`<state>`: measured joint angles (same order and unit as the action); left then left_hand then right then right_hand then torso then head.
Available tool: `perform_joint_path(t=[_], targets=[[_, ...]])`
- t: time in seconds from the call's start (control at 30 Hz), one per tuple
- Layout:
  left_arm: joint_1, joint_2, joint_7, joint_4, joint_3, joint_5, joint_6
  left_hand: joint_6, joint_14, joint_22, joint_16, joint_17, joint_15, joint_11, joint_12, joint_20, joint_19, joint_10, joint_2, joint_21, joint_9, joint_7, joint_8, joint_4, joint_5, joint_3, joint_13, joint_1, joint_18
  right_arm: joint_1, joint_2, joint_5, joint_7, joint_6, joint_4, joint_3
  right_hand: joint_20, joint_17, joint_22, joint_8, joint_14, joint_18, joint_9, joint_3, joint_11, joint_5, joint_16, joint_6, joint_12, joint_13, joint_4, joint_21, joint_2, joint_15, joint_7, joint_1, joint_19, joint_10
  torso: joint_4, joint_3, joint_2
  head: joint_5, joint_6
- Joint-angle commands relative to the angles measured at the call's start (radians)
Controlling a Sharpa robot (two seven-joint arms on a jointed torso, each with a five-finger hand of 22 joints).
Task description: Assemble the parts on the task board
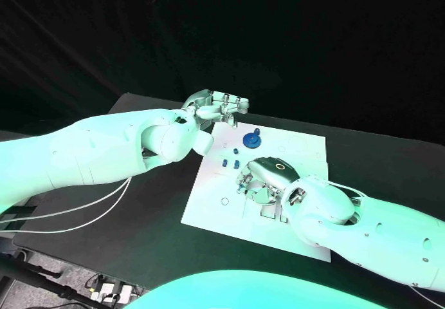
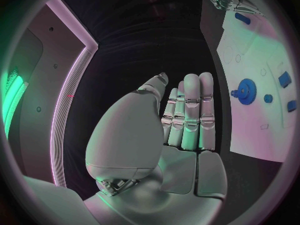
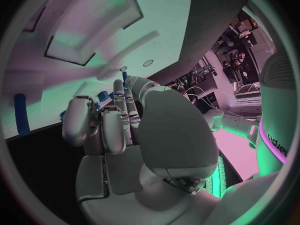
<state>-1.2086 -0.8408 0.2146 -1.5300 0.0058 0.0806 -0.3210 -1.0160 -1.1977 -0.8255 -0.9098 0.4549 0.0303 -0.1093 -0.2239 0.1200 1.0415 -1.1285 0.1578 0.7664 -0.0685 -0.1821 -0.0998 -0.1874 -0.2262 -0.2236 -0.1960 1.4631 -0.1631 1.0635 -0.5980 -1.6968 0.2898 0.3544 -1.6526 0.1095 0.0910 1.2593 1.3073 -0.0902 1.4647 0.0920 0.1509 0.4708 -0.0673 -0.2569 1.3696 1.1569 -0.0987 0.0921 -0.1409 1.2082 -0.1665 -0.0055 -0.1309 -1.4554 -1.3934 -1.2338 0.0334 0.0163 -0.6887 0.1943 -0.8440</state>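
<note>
The black worktop (image 1: pixel 139 212) carried the white board (image 1: pixel 287 145) in its middle, before a dark backdrop. The left hand (image 1: pixel 215 105) hovered past the board's far left corner, fingers straight and held side by side, holding nothing. The right hand (image 1: pixel 264 177) lay over the board's middle; I cannot tell if it gripped anything. A blue gear (image 1: pixel 251 138) stood on the board between the hands, with small blue parts (image 1: pixel 232 163) near it.
</note>
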Motion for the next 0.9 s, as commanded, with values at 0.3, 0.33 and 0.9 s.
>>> perform_joint_path(t=[0.3,0.33,0.9], targets=[[-0.001,0.004,0.003,0.0,0.001,-0.005,0.021,0.008,0.008,0.002,0.007,-0.001,0.001,0.001,-0.004,0.002,-0.005,0.008,-0.001,-0.006,0.002,-0.003,-0.003,0.0,-0.001,0.007,-0.001,0.005,-0.02,-0.008,0.012,-0.005,-0.005,-0.019,0.015,0.001,0.001,0.001,0.078,-0.006,0.043,-0.013,0.002,0.003,0.002,-0.009,0.004,0.01,0.007,-0.002,0.004,0.0,0.0,-0.008,0.001,0.012,-0.005,-0.009,0.0006,0.0005,0.0,0.004,-0.003],[-0.001,0.004,0.003,0.0,0.001,-0.005,0.021,0.008,0.008,0.002,0.007,-0.001,0.001,0.001,-0.004,0.002,-0.005,0.008,-0.001,-0.006,0.002,-0.003,-0.003,0.0,-0.001,0.007,-0.001,0.005,-0.02,-0.008,0.013,-0.005,-0.004,-0.019,0.016,0.001,0.001,0.0,0.078,-0.006,0.043,-0.013,0.003,0.003,0.002,-0.009,0.004,0.01,0.007,-0.002,0.004,-0.001,0.0,-0.008,0.001,0.012,-0.005,-0.01,0.0007,0.0006,0.0,0.005,-0.003],[-0.001,0.003,-0.006,0.0,0.001,-0.004,0.028,0.008,0.008,0.002,0.007,-0.002,0.001,0.001,-0.005,0.003,-0.005,0.008,-0.001,-0.006,0.001,-0.003,-0.003,0.0,-0.001,0.007,-0.001,0.006,-0.02,-0.009,0.023,-0.006,0.003,-0.023,0.032,0.001,0.001,0.0,0.079,-0.006,0.043,-0.014,0.003,0.003,0.002,-0.013,0.004,0.011,0.007,-0.002,0.006,0.0,0.0,-0.008,0.002,0.015,-0.005,-0.011,0.0,-0.0001,0.0,0.005,-0.007]])
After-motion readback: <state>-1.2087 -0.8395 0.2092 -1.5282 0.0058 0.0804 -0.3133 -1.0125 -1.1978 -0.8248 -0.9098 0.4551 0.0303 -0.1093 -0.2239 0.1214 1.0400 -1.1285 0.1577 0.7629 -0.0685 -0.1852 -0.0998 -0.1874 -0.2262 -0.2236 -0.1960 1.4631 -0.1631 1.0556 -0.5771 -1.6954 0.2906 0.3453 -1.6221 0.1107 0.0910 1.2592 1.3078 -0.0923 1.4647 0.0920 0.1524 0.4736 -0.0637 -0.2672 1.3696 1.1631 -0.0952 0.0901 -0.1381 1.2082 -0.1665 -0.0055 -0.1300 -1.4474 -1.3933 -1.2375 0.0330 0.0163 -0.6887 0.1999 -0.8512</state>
